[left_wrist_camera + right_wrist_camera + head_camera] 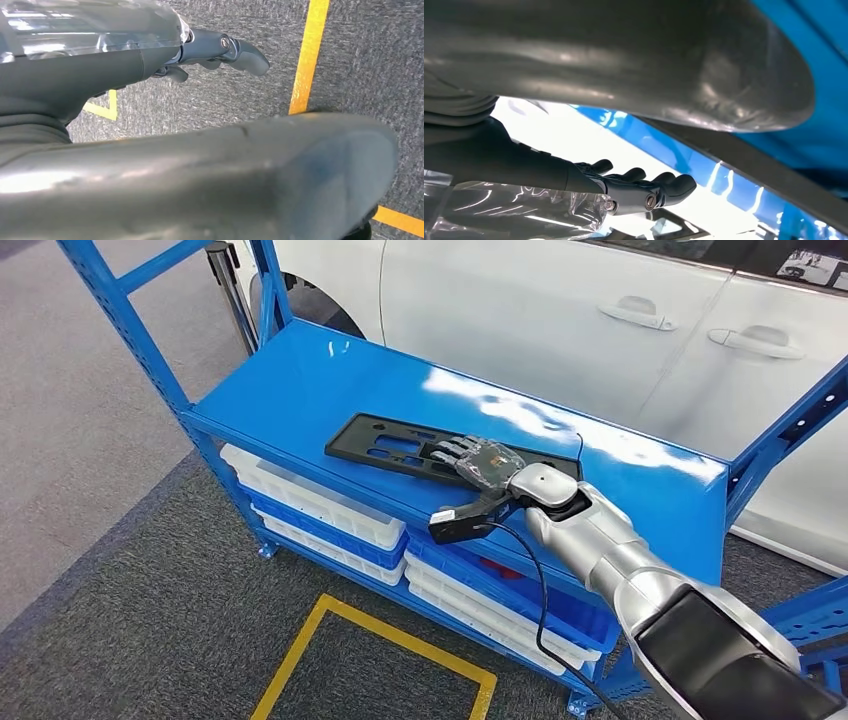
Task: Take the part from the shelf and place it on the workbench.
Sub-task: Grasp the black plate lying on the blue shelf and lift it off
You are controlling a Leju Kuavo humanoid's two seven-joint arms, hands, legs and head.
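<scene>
Shelf [300, 390] top glossy blue, right hand [470, 462] open, flat on black part [385, 440], white car [520, 320] behind.

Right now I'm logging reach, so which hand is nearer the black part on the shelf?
Right. The right hand lies over the black part on the shelf top; the left hand hangs over the carpeted floor, away from it.
</scene>
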